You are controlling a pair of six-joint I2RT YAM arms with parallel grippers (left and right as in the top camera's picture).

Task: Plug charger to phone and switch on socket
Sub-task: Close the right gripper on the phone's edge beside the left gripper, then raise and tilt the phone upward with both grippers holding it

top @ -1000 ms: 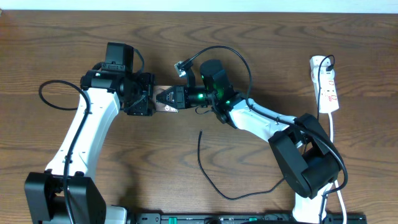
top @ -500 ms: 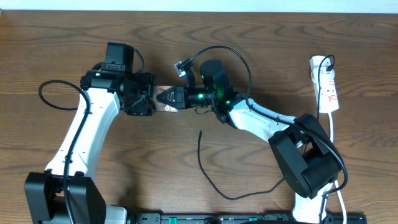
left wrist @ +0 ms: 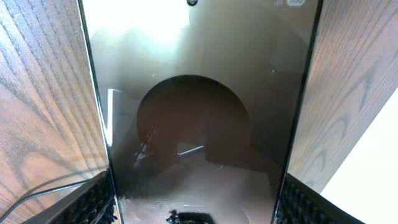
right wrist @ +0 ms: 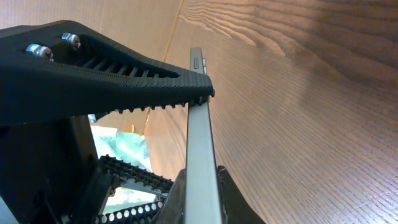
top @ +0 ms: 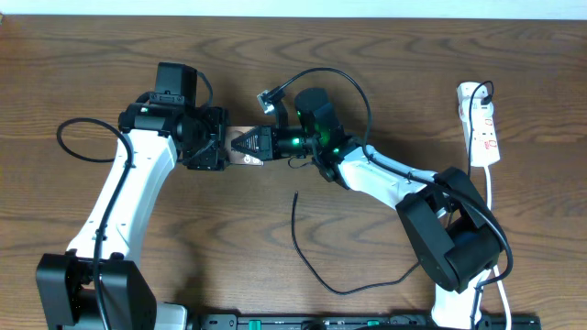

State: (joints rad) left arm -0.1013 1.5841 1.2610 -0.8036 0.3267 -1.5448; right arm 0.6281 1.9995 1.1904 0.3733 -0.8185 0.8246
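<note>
- Since the earlier overhead frames neither arm nor the phone point(top: 237, 160) has visibly shifted. Only the right gripper point(top: 246, 145) has changed: its jaws have closed onto the phone.
- In the right wrist view the phone point(right wrist: 200, 155) shows edge-on, pinched across its thin faces between the 2 ribbed fingers.
- The left gripper point(top: 218, 147) stands with its jaws wide. In its wrist view the pads point(left wrist: 99, 200) sit against the phone's 2 long edges, which reads as a hold across the width.
- The phone lies with its long axis running 9 to 3 o'clock in the overhead view, the left gripper at its 9 o'clock end and the right gripper at its 3 o'clock end.
- A small dark dot at the phone's far end in the left wrist view suggests the top points to 9 o'clock. The port end would then lie at the right gripper, though I cannot see it.
- The charger point(top: 295, 220) lies loose on the table point(top: 110, 55), its free end at about 5 o'clock from the phone, apart from both grippers and nearer the right arm.
- A thick robot cable point(top: 353, 87) arches over the right wrist.
- The socket point(top: 483, 133) sits well apart at 3 o'clock, untouched.
</note>
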